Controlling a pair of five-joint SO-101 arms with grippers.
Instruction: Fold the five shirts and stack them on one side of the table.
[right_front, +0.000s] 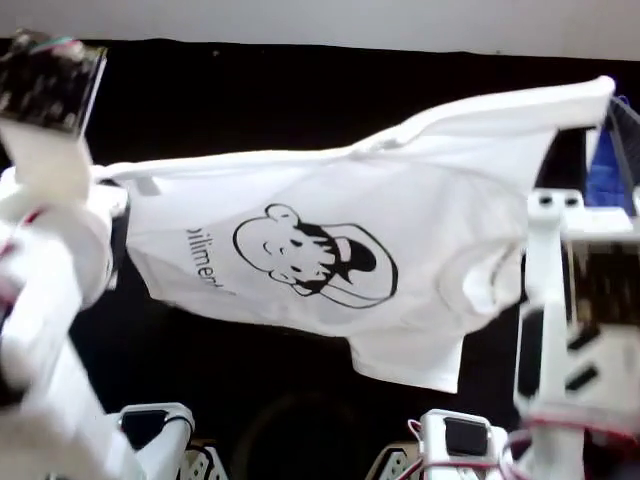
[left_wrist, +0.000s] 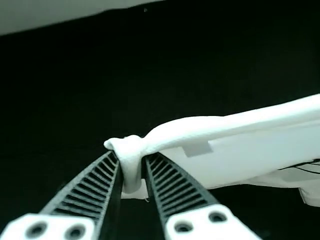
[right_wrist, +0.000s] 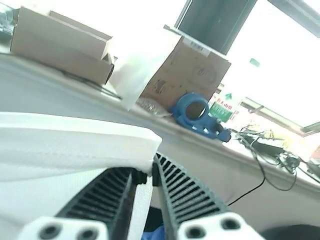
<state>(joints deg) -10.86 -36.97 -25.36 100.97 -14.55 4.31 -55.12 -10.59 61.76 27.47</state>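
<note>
A white shirt (right_front: 330, 260) with a black cartoon print hangs stretched in the air between the two arms, above the black table (right_front: 250, 100). My left gripper (left_wrist: 132, 170) is shut on a bunched corner of the shirt (left_wrist: 225, 145); in the high view that corner is at the left by the white arm (right_front: 60, 250). My right gripper (right_wrist: 145, 177) is shut on the opposite edge of the shirt (right_wrist: 70, 145), held high at the right of the high view by the other arm (right_front: 560, 300). The shirt's lower hem dangles free.
Cardboard boxes (right_wrist: 60, 45), a blue clamp-like part (right_wrist: 197, 112) and cables (right_wrist: 270, 150) lie on a ledge beyond the table in the right wrist view. Arm bases (right_front: 455, 445) stand at the near table edge. A blue object (right_front: 610, 160) sits at the far right.
</note>
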